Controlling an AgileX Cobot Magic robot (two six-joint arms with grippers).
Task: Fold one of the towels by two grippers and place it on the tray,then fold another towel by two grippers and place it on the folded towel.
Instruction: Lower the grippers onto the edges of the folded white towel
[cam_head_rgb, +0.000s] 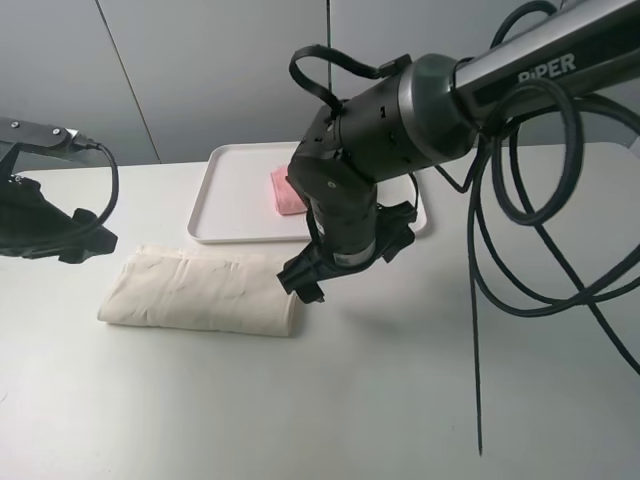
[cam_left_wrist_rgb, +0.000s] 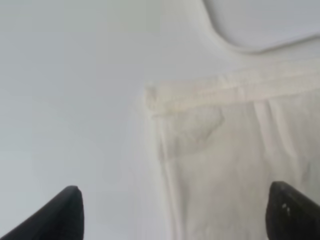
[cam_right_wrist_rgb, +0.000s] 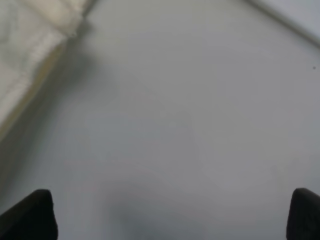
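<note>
A cream towel (cam_head_rgb: 205, 290) lies folded into a long strip on the table, in front of the white tray (cam_head_rgb: 225, 195). A folded pink towel (cam_head_rgb: 285, 190) lies on the tray, partly hidden by my right arm. My right gripper (cam_head_rgb: 303, 283) is open and empty just above the table at the cream towel's right end; the right wrist view shows its fingertips (cam_right_wrist_rgb: 30, 215) wide apart and the towel's edge (cam_right_wrist_rgb: 30, 45) to one side. My left gripper (cam_head_rgb: 72, 243) hovers off the towel's left end, open and empty. The left wrist view shows the towel's corner (cam_left_wrist_rgb: 190, 125).
Black cables (cam_head_rgb: 520, 250) hang from my right arm over the right side of the table. A corner of the tray (cam_left_wrist_rgb: 260, 25) shows in the left wrist view. The grey wall stands behind the tray.
</note>
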